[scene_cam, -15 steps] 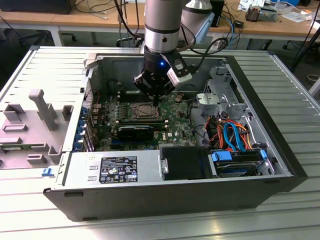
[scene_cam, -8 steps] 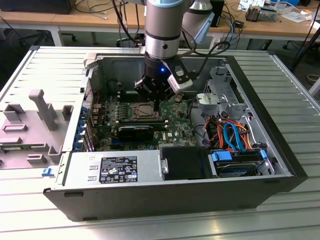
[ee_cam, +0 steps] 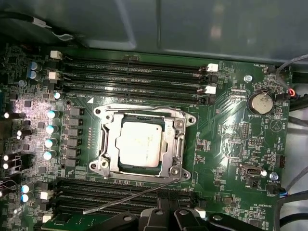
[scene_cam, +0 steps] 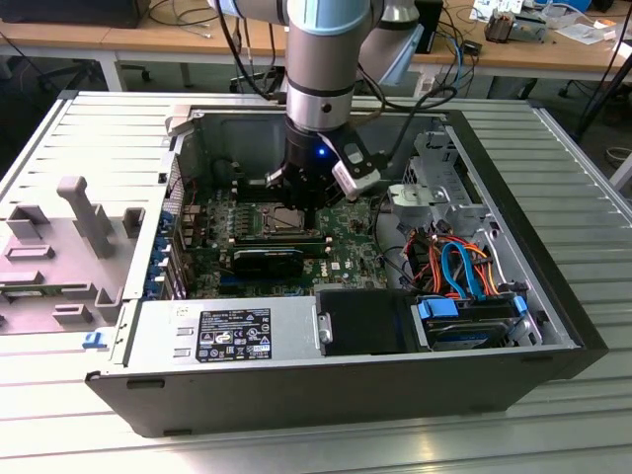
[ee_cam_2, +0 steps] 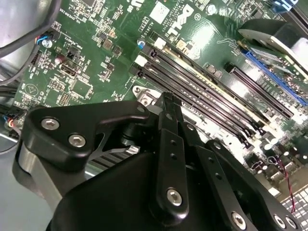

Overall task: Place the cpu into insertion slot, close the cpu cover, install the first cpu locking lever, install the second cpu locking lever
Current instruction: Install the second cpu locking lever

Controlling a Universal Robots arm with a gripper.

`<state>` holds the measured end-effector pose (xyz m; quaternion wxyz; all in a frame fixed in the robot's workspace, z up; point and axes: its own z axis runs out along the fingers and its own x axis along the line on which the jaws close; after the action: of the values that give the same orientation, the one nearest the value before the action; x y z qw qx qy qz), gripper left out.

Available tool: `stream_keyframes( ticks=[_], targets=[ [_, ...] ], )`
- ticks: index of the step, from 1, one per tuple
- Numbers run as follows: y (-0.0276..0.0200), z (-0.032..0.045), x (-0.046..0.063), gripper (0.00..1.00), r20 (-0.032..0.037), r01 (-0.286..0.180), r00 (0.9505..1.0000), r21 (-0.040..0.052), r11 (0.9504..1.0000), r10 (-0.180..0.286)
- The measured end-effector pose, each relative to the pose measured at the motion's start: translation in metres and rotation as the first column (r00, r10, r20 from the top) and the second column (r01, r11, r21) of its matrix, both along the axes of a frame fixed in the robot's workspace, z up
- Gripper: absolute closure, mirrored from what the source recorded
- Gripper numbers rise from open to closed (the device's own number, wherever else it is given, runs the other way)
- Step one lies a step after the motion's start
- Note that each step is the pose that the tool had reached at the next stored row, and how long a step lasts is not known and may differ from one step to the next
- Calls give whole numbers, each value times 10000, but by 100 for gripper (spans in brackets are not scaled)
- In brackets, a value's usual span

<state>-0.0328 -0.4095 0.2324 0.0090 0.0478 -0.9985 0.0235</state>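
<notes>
I see gripper [ee_cam_2: 166,103] closed on nothing, fingertips together above green board [ee_cam: 226,144]. Beyond it, chip [ee_cam: 141,143] sits in socket [ee_cam: 179,139], cover [ee_cam: 109,140] down around it; one lever [ee_cam: 127,195] sticks out free.

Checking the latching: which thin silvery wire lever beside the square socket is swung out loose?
The lever on the gripper's side: it slants out across the black memory slots; the other lever hugs the silvery cover frame's far edge.

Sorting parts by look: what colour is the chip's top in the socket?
Dull silver-grey; the chip shows best in the first wrist view.
</notes>
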Motion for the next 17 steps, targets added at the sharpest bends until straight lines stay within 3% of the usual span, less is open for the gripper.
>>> stream_keyframes(
  ticks=[9, 17],
  targets=[
    [-8, -104, -1, 89, 0, -43, 10000, 10, 10000, 43],
    [-33, -146, -48, 89, 0, -76, 10000, 97, 9999, 76]
  ],
)
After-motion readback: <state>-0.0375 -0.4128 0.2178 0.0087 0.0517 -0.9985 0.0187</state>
